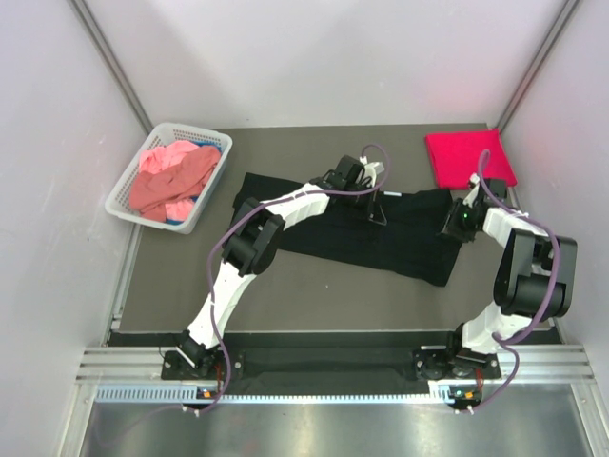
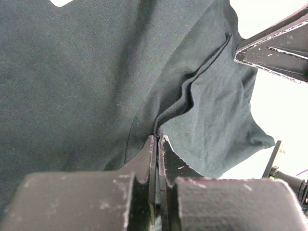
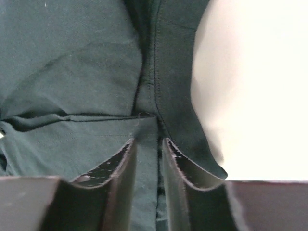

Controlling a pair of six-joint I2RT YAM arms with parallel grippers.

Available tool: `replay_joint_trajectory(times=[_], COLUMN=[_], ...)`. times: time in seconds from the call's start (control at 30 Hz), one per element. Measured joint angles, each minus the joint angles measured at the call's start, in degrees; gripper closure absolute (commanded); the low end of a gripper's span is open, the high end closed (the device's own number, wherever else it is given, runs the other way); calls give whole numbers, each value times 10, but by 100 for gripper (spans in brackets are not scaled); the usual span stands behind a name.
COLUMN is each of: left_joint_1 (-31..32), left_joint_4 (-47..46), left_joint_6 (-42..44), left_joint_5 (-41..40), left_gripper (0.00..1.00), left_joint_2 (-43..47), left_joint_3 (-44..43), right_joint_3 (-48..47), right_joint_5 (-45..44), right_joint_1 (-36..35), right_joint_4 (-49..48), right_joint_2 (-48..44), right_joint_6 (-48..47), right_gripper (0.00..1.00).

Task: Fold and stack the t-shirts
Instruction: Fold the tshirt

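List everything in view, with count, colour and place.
table: one, dark grey, under everything
basket: one, white lattice, far left corner
pink t-shirts: a heap, count unclear, salmon, in the basket
blue cloth: a scrap showing, blue, under the pink heap
black t-shirt: one, black, spread across the middle
red t-shirt: one, crimson, folded, far right corner
left gripper: one, black fingers, shut on a fold of the black t-shirt
right gripper: one, black fingers, slightly open on the black t-shirt near a seam
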State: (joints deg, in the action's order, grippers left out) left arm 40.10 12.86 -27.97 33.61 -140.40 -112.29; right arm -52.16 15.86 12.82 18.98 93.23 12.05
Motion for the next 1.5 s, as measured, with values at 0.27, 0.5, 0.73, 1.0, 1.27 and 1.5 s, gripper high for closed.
replay_joint_trajectory(times=[0.27,0.5,0.73,1.0,1.27,1.5], left_joint_1=[0,1,1,1,1,1], left_joint_4=[0,-3,-5,-8,-23,-28], left_joint_6=[-7,-10,-17,-32,-43,-50], left_joint_5=[-3,-5,-9,-46,-77,-82], left_gripper=[100,100,100,100,100,100], left_joint_2=[0,0,0,23,56,60], left_joint_3=[0,0,3,33,43,54], right_joint_3=[0,2,4,4,4,4], right_joint_5=[-4,-1,1,7,18,17], right_joint_1=[0,0,0,0,0,0], right_joint_4=[-3,-19,-32,-32,-32,-32], right_joint_2=[-2,3,4,-7,-42,-42], right_joint_6=[0,-1,0,0,-1,1], right_gripper=[65,94,100,100,100,73])
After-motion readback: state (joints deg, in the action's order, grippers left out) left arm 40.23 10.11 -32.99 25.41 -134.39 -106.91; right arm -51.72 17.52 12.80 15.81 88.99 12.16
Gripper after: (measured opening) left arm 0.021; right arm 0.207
